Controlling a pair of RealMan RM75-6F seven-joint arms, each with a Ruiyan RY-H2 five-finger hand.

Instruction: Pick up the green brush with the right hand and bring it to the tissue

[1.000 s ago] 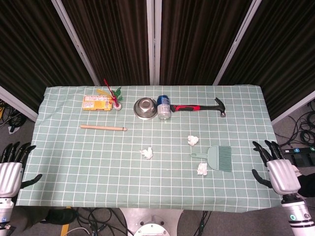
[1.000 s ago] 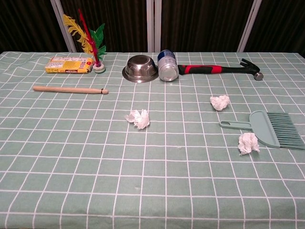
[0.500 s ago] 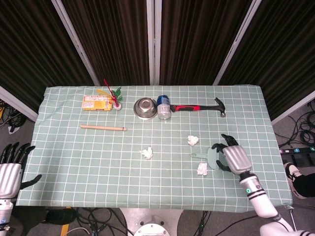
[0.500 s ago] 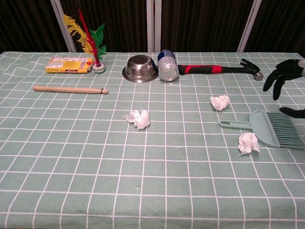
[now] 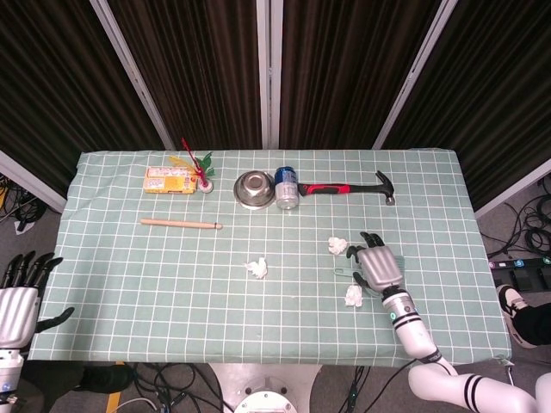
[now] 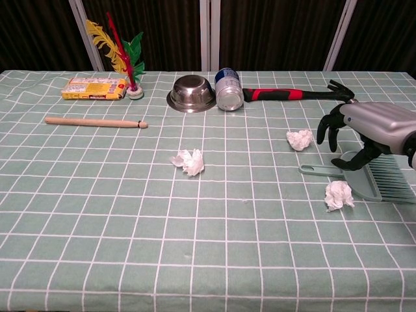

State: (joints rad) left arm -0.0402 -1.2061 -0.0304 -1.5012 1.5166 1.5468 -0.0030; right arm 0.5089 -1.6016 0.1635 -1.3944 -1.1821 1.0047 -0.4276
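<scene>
Over the green brush (image 6: 380,177), the right hand (image 6: 354,133) hovers, fingers spread and empty, poised to grasp. Off the worktop (image 5: 129,275) edge, the left hand (image 5: 19,301) waits, released.

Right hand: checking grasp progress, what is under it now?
Under the right hand lies the green brush. In the chest view its handle, bristles and part of the head show. The fingers hang curled above it; the head view hides most of it, so contact is unclear.

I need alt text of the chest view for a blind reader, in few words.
The right hand hovers, fingers spread, above the green brush on a checked green tablecloth. Three crumpled tissues lie nearby; a hammer, can and steel bowl sit behind.
</scene>
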